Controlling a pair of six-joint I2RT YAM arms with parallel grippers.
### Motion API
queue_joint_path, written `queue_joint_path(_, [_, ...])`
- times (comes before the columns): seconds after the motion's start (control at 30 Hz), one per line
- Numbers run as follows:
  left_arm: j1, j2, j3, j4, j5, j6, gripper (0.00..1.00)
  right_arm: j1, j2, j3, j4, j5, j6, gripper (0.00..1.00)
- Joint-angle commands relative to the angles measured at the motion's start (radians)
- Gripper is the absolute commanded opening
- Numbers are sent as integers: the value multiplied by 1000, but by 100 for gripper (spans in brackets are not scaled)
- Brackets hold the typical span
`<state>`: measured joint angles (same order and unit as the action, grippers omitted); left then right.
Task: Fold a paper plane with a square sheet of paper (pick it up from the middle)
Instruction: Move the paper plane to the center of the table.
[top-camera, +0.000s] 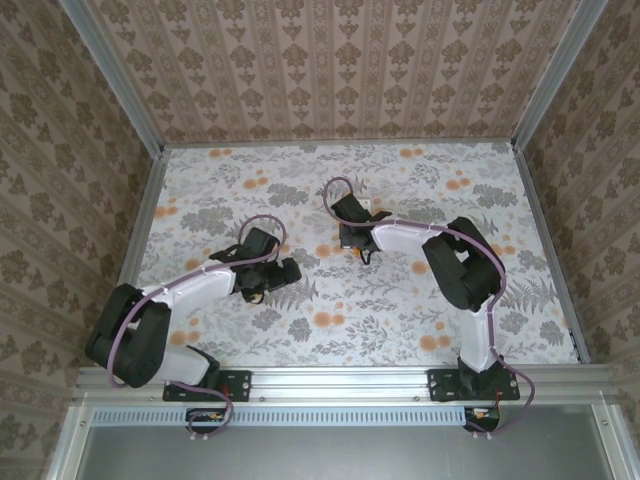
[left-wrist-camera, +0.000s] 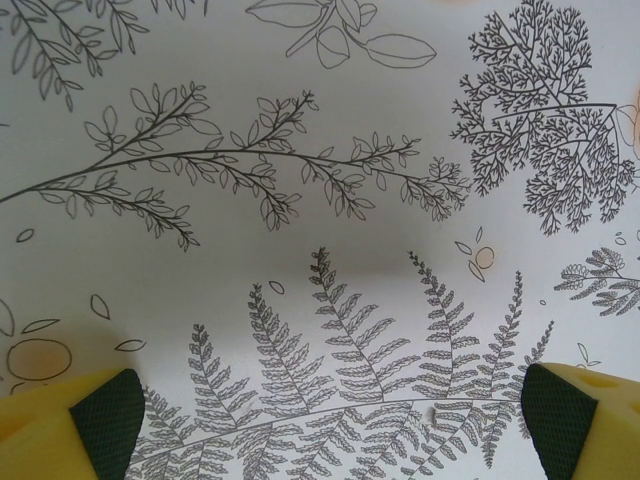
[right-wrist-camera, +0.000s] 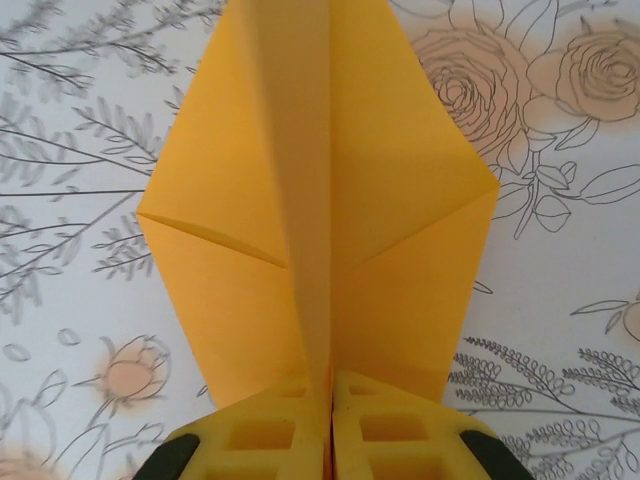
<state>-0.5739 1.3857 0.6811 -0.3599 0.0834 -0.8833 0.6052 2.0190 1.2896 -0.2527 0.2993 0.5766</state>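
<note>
A: Left arm (top-camera: 185, 290) pose?
B: Shoulder and elbow bunched at near-left, forearm reaching in toward table centre. Left gripper (left-wrist-camera: 330, 425) faces down, fingers (left-wrist-camera: 100, 415) spread wide.
A: Right arm (top-camera: 470, 270)?
B: Elbow bent on the right, forearm angled left to centre. Right gripper (right-wrist-camera: 330, 390) has its fingers pressed together, pinching the paper plane (right-wrist-camera: 330, 200) on its centre crease.
A: Grippers touching?
B: No, apart. Right one sits farther out.

Paper plane (right-wrist-camera: 372, 190) juts ahead of right gripper (right-wrist-camera: 330, 388) (touching).

No legible text, label, brand, number or sign; paper plane (right-wrist-camera: 380, 200) plain, table cover (top-camera: 400, 310) floral-printed.
</note>
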Motion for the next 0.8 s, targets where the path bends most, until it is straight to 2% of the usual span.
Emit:
queue_joint_path(0.0, [9,10,30,3,19,29,100,-2,32,34,-58,-27,-7,15])
queue_joint_path(0.1, [8,9,33,1,18,31,100,-2,39,29,-58,-25,-5,19])
queue_joint_path(0.33, [8,6,38,-2,15,31,100,-2,63,7,-61,-26,16,17])
queue_joint_path(0.5, [15,2,71,-23,-5,45,100,-2,-10,52,-108,-24,15,21])
queue_joint_path(0.6, [25,-2,118,-58,-43,73,100,-2,-90,85,-148,-24,12,30])
queue_joint_path(0.77, [82,-8,222,-111,-77,162,100,-14,-231,85,-151,-102,-6,58])
